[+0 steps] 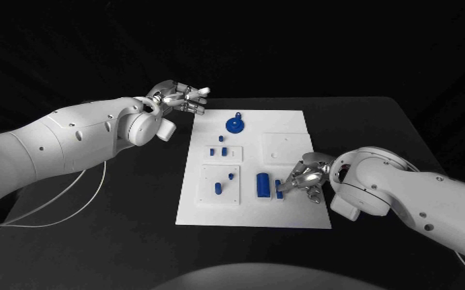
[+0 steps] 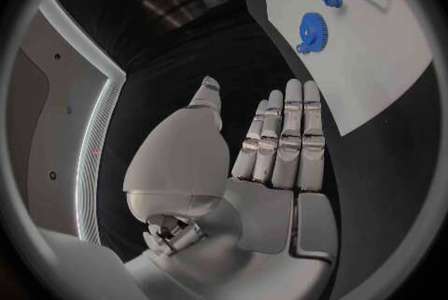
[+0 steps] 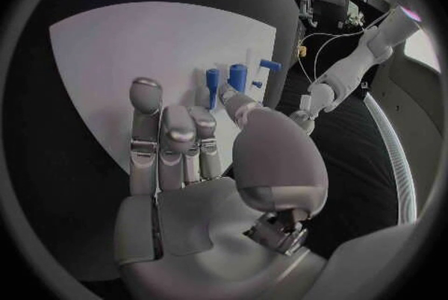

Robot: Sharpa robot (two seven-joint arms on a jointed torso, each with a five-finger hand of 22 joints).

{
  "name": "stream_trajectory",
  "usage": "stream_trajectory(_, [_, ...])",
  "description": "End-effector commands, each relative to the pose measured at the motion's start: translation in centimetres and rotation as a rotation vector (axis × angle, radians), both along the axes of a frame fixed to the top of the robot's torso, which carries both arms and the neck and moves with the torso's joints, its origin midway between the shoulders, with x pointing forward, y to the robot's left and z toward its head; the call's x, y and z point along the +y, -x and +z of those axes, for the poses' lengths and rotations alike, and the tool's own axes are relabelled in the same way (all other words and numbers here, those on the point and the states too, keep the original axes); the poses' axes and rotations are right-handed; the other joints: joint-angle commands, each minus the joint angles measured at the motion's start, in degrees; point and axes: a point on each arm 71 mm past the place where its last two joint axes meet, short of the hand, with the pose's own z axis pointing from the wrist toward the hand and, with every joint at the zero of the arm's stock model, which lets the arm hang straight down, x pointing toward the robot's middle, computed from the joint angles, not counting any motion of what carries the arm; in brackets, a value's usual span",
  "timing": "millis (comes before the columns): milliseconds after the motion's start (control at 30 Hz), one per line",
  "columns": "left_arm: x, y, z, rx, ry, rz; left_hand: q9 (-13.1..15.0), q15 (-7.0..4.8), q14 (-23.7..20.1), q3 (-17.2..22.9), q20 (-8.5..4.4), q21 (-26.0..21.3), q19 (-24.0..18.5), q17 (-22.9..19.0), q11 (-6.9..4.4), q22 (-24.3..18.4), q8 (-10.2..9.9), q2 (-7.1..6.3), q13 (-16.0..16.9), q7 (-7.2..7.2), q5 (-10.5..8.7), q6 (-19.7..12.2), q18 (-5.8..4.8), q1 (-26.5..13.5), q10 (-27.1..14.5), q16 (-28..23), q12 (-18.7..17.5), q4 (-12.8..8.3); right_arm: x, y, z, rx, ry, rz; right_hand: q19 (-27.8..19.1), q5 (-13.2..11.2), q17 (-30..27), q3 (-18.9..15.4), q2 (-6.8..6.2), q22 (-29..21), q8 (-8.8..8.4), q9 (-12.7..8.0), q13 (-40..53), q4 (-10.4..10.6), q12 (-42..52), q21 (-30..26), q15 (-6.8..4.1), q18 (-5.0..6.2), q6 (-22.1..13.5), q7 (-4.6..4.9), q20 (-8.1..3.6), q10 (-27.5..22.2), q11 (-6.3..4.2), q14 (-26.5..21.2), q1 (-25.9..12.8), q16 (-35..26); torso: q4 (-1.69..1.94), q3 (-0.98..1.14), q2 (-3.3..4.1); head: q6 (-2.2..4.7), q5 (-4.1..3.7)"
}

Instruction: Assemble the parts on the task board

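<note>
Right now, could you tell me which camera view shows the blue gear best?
The left wrist view: the blue gear is large there, teeth visible, lying on the task board. The head view shows it smaller, near the board's far end. I cannot make it out in the right wrist view.

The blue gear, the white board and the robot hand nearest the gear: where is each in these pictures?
Gear [image 1: 236,125]: head view, on the middle of its round face.
Board [image 1: 291,125]: head view, on a bare patch near its far right corner.
Left robot hand [image 1: 182,100]: head view, on the middle of the hand.
</note>
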Motion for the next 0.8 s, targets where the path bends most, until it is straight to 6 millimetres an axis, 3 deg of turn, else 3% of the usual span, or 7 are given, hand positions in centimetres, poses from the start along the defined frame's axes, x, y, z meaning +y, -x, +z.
stream_trajectory(33, [-0.19, 0.06, -0.02, -0.001, 0.003, -0.015, 0.08, 0.17, -0.3, 0.0, 0.18, 0.36, 0.04, 0.07, 0.01, -0.06, -0.06, 0.24, 0.09, -0.11, 0.12, 0.15, -0.32, 0.33, -0.25, -0.11, 0.03, 0.07, -0.2, -0.02, -0.13, -0.003, 0.035, 0.009, 2.64, -0.17, -0.02, -0.55, 0.54, -0.02, -0.08, -0.05, 0.16, -1.62, 0.19, 0.21, -0.35, -0.23, 0.46, -0.1, -0.42, 0.36, -0.06, -0.17, 1.09, -0.3, -0.01, 0.02, 0.0, 0.06, 0.04])
stream_trajectory(133, [-0.18, 0.06, -0.01, -0.001, 0.003, -0.015, 0.08, 0.17, -0.3, 0.0, 0.18, 0.36, 0.04, 0.07, 0.01, -0.06, -0.06, 0.24, 0.09, -0.11, 0.12, 0.15, -0.32, 0.33, -0.25, -0.11, 0.03, 0.07, -0.25, -0.15, -0.16, -0.014, 0.044, 0.008, 2.63, -0.17, 0.03, -1.15, 1.55, 0.02, 0.06, 0.53, 0.43, -3.86, 0.38, 0.4, -0.47, -0.41, 1.26, -0.49, -0.55, 0.51, -0.29, -0.15, 2.17, -0.3, -0.02, 0.04, 0.01, 0.03, 0.02])
stream_trajectory(333, [-0.2, 0.06, -0.02, -0.001, 0.003, -0.016, 0.08, 0.17, -0.3, 0.0, 0.18, 0.36, 0.04, 0.07, 0.01, -0.06, -0.06, 0.24, 0.09, -0.11, 0.12, 0.15, -0.32, 0.33, -0.25, -0.11, 0.03, 0.07, -0.06, -0.4, -0.29, -0.032, 0.058, 0.01, 2.64, -0.23, 0.16, -1.2, 2.0, 0.02, 0.06, 5.49, 0.94, -6.5, 0.59, 0.53, -0.66, -0.81, 2.03, -1.0, -0.81, 0.91, -0.6, -0.09, 2.01, -0.28, -0.02, 0.05, 0.01, -0.03, -0.08])
stream_trajectory(500, [-0.21, 0.06, -0.02, -0.001, 0.003, -0.016, 0.08, 0.17, -0.3, 0.0, 0.18, 0.36, 0.04, 0.07, 0.01, -0.06, -0.06, 0.24, 0.09, -0.11, 0.12, 0.15, -0.32, 0.33, -0.25, -0.11, 0.03, 0.07, 0.12, -0.46, -0.53, -0.035, 0.062, 0.008, 2.64, -0.22, 0.2, -0.98, 2.01, -0.02, -0.03, 9.25, 1.15, -6.32, 0.41, 0.67, -0.72, -0.87, 1.73, -1.13, -0.87, 1.01, -0.67, -0.06, 1.47, -0.31, -0.02, 0.05, 0.01, -0.1, -0.09])
stream_trajectory(600, [-0.19, 0.06, -0.01, -0.001, 0.003, -0.016, 0.08, 0.17, -0.3, 0.0, 0.18, 0.36, 0.04, 0.07, 0.01, -0.06, -0.06, 0.24, 0.09, -0.11, 0.12, 0.15, -0.32, 0.33, -0.25, -0.11, 0.03, 0.07, 0.16, -0.49, -0.65, -0.036, 0.062, 0.004, 2.64, -0.2, 0.18, -1.08, 1.97, -0.06, 0.01, 9.75, 1.19, -5.88, 0.41, 0.6, -0.74, -0.87, 1.78, -1.19, -0.88, 1.04, -0.7, -0.07, 1.08, -0.33, 0.02, 0.05, 0.01, -0.13, -0.12])
stream_trajectory(633, [-0.18, 0.06, -0.01, -0.001, 0.002, -0.016, 0.08, 0.17, -0.3, 0.0, 0.18, 0.36, 0.04, 0.07, 0.01, -0.06, -0.06, 0.24, 0.09, -0.11, 0.12, 0.15, -0.32, 0.33, -0.25, -0.11, 0.03, 0.07, 0.18, -0.5, -0.67, -0.037, 0.062, 0.003, 2.65, -0.2, 0.14, -0.89, 1.7, -0.14, -0.1, 11.4, 1.26, -5.15, 0.33, 0.62, -0.81, -0.86, 1.58, -1.25, -0.92, 1.08, -0.77, -0.07, 1.29, -0.37, 0.03, 0.05, 0.01, -0.13, -0.13])
stream_trajectory(800, [-0.19, 0.05, -0.01, -0.002, 0.002, -0.016, 0.08, 0.17, -0.3, 0.0, 0.18, 0.36, 0.04, 0.07, 0.01, -0.06, -0.06, 0.24, 0.09, -0.11, 0.12, 0.15, -0.32, 0.33, -0.25, -0.11, 0.03, 0.07, 0.26, -0.51, -0.76, -0.038, 0.062, 0.002, 2.65, 0.01, 0.07, -0.98, 1.68, -0.2, -0.04, 11.78, 1.34, -4.86, 0.42, 0.61, -0.73, -0.84, 1.65, -1.26, -0.84, 1.13, -0.73, -0.05, 1.0, -0.38, -0.01, 0.02, 0.04, -0.19, -0.14])
